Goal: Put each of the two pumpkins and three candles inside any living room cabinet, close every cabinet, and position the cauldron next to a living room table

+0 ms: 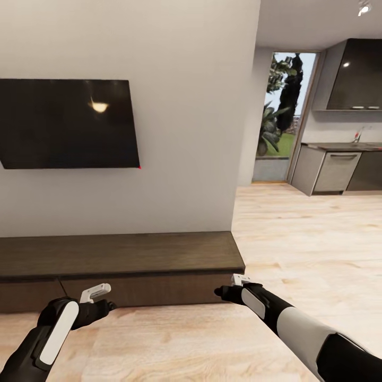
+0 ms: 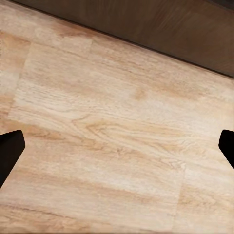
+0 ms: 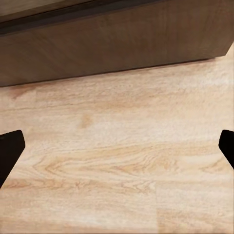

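- Left pincer (image 1: 109, 303) spread wide, empty, low over the wood floor (image 1: 212, 339) just before the cabinet (image 1: 122, 254).
- Right pincer (image 1: 220, 291) also spread, empty, close to the cabinet's right end.
- Cabinet: long, low, dark, against the wall under the TV (image 1: 66, 123); fronts appear closed.
- Judgement: fronts are stiff, smooth and handle-less, so catch a top edge or seam, not the flat face.
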{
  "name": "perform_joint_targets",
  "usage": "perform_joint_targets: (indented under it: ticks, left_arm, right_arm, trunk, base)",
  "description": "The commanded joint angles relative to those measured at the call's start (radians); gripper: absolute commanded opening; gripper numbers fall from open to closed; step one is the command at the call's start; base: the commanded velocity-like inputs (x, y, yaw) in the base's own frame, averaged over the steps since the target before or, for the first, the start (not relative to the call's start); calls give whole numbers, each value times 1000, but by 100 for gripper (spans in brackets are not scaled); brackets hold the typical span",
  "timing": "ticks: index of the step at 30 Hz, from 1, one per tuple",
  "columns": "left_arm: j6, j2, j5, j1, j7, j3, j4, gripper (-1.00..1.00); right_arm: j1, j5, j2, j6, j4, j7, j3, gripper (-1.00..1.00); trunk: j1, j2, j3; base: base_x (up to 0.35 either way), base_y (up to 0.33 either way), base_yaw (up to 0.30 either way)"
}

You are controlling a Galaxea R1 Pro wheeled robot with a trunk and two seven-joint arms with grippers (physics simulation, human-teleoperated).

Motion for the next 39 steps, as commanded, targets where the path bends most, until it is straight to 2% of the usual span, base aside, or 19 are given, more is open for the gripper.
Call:
perform_joint_targets:
  ticks: [1, 39]
  left_arm:
    - [3, 0, 11, -1, 9, 0, -1, 100]
    - [3, 0, 11, -1, 9, 0, 13, 100]
  right_arm:
    - [-1, -5, -1, 3, -2, -3, 5, 100]
    - [-1, -5, -1, 5, -2, -3, 5, 100]
  trunk:
    - [-4, 7, 0]
    - [-150, 273, 57]
  base:
    - [0, 0, 0]
    - [0, 0, 0]
